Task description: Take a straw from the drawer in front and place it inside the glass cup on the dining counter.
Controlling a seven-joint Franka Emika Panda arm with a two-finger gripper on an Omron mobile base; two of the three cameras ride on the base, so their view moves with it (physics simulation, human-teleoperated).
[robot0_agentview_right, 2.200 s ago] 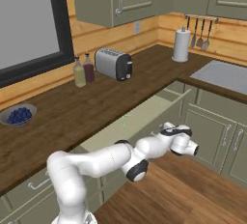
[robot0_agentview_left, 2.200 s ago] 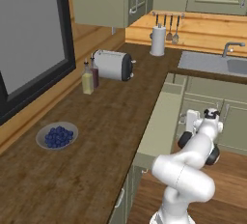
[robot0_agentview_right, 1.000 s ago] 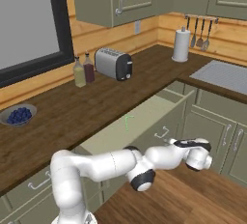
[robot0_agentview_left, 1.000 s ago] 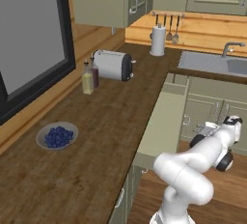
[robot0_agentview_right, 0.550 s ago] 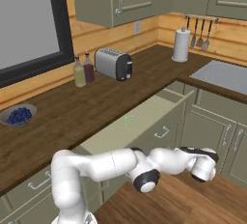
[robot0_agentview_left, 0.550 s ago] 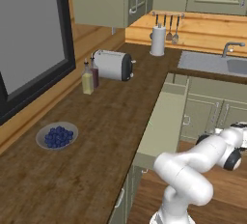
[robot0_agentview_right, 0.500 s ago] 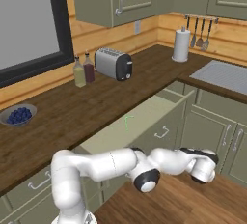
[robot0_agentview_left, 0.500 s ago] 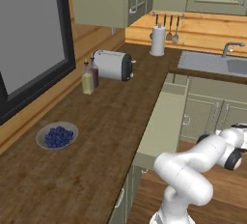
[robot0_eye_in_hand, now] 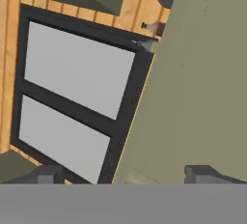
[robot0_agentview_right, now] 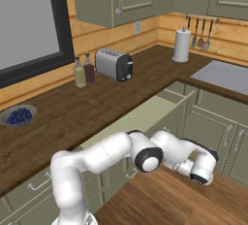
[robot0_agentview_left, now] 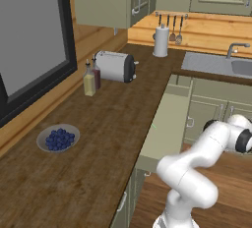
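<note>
Low beside the cabinet fronts, the end effector [robot0_eye_in_hand: 125, 175] has its fingers spread wide apart and grips nothing, facing the sage-green side of the drawer [robot0_agentview_right: 145, 115]. That drawer stands pulled out from under the surface [robot0_agentview_left: 98, 128], a thin green straw [robot0_agentview_right: 129, 120] lying on its pale floor. Farther along the surface stand two bottles [robot0_agentview_left: 91, 78], a toaster [robot0_agentview_left: 115, 66] and a paper-towel roll [robot0_agentview_right: 181, 45].

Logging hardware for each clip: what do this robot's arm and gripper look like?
The arm is glossy white, built of rounded tubular links with dark grey-black rings at the joints. No cables or markings are visible. The gripper has two small dark grey blocky fingertips.
</note>
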